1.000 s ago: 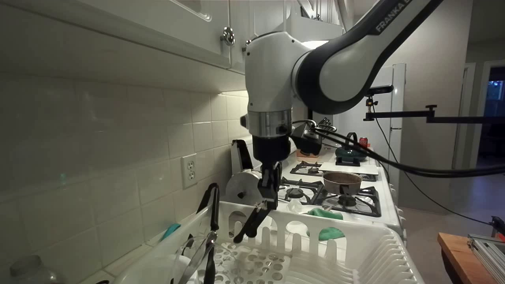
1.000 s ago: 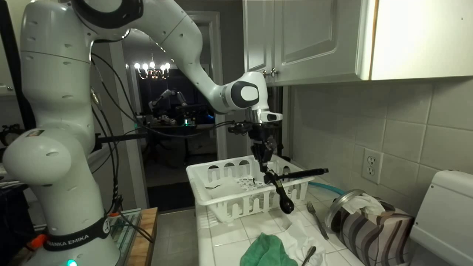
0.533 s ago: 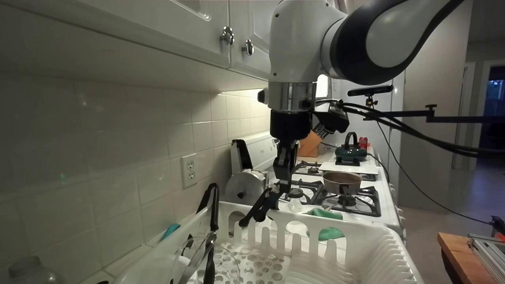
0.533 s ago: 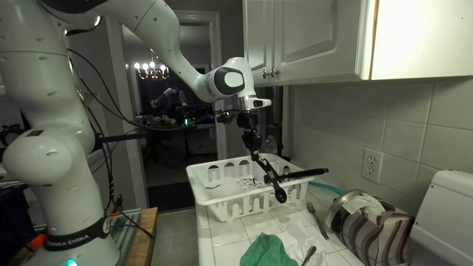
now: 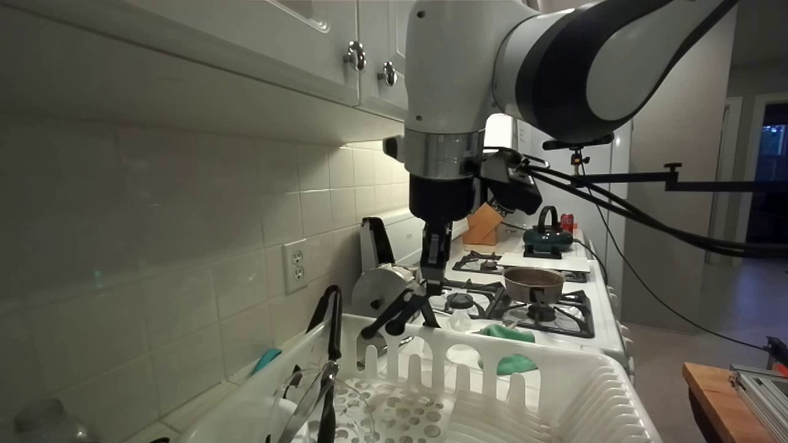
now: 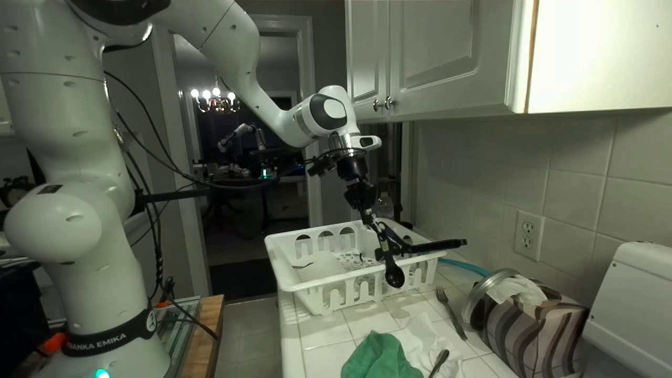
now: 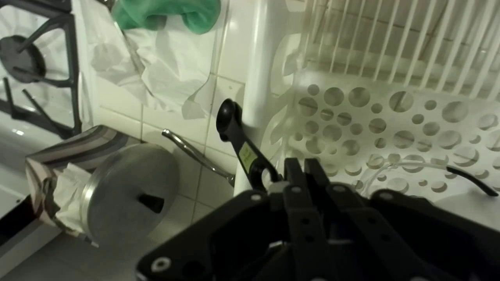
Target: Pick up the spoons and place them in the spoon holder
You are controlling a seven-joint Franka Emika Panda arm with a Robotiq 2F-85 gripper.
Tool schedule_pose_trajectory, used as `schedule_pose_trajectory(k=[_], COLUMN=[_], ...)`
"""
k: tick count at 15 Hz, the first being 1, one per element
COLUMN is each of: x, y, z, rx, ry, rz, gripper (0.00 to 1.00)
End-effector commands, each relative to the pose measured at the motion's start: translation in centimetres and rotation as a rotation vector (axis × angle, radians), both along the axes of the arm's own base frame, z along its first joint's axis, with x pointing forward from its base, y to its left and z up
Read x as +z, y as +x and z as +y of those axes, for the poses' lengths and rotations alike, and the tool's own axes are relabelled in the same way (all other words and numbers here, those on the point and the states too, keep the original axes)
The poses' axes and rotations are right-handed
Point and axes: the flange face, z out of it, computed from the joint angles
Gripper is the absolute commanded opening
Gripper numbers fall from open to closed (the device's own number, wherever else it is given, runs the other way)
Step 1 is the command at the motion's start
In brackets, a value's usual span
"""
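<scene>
The black spoons, a bunch with long flat handles, hang tilted below my gripper (image 5: 433, 280) in both exterior views, with bowl ends low (image 5: 394, 325) (image 6: 394, 275). In the wrist view the spoons (image 7: 236, 134) show two overlapping bowls and a yellow label. Their handle ends meet the outer side of the left finger, where the grip is partly hidden. The gripper (image 7: 306, 166) has its fingers almost together, with a narrow gap, and carries the spoons over the near rim of the white dish rack (image 6: 336, 282). No separate spoon holder can be made out.
A black-handled utensil (image 6: 436, 245) sticks out across the rack rim. A fork (image 6: 450, 312), a green cloth (image 6: 380, 357) and a striped tissue box (image 6: 530, 336) with a metal lid (image 7: 133, 195) stand beside the rack. Wall cabinets (image 6: 446, 58) hang above.
My gripper has risen with the spoons over the last second, then tilted slightly. One spoon now fans out away from the others, toward the black-handled utensil.
</scene>
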Motion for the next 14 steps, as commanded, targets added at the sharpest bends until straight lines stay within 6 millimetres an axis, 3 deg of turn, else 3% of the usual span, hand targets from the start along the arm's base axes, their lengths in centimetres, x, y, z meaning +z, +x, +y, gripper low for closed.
schedule_pose_trajectory(k=[1,7,14], x=[0.2,-0.7,-1.0], y=[2.3,5.3,8.8], z=[4.8,12.0,16.5], rx=[0.134,0.368,0.539], ry=[-0.15,-0.36,-0.645], rz=[0.003,0.047,0.096], gripper=[0.02,0.02,0.02])
